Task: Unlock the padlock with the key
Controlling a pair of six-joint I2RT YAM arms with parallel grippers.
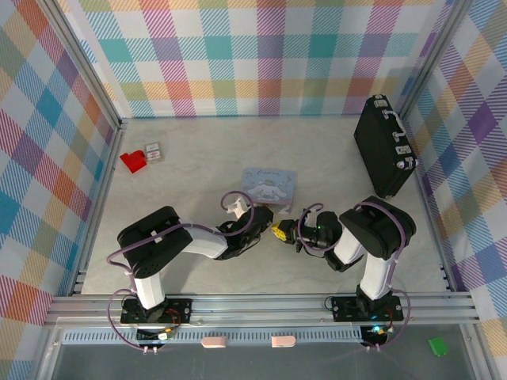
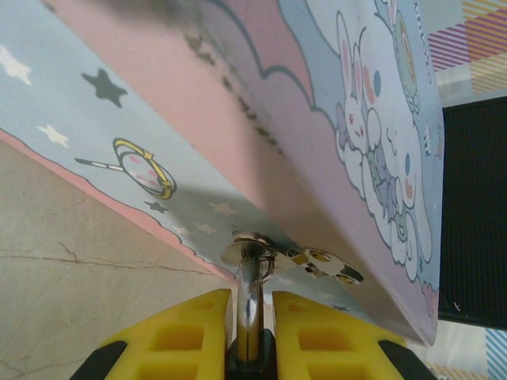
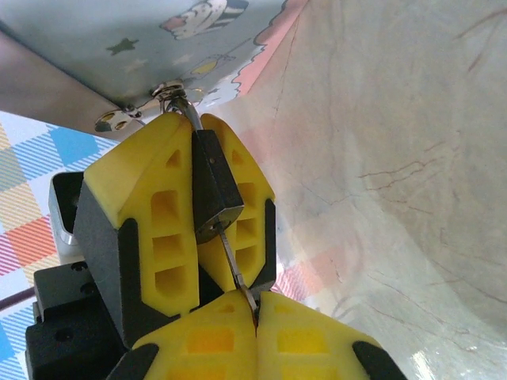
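Observation:
The padlock (image 3: 212, 186) is a small dark block with a silver shackle (image 2: 250, 277) that passes through a ring at the edge of the pastel cartoon tin (image 1: 269, 186). My left gripper (image 2: 252, 299) is shut on the padlock's body, with one yellow finger (image 3: 150, 198) on each side. The key (image 3: 238, 269) has its thin blade in the keyhole on the padlock's underside. My right gripper (image 3: 255, 307) is shut on the key's head. In the top view both grippers meet at the padlock (image 1: 280, 231), just in front of the tin.
A flat metal clasp sits beside the ring against the tin's side. A black briefcase (image 1: 386, 154) stands at the back right. A red plastic piece (image 1: 134, 161) and a small card (image 1: 154, 151) lie at the back left. Plaid walls surround the table.

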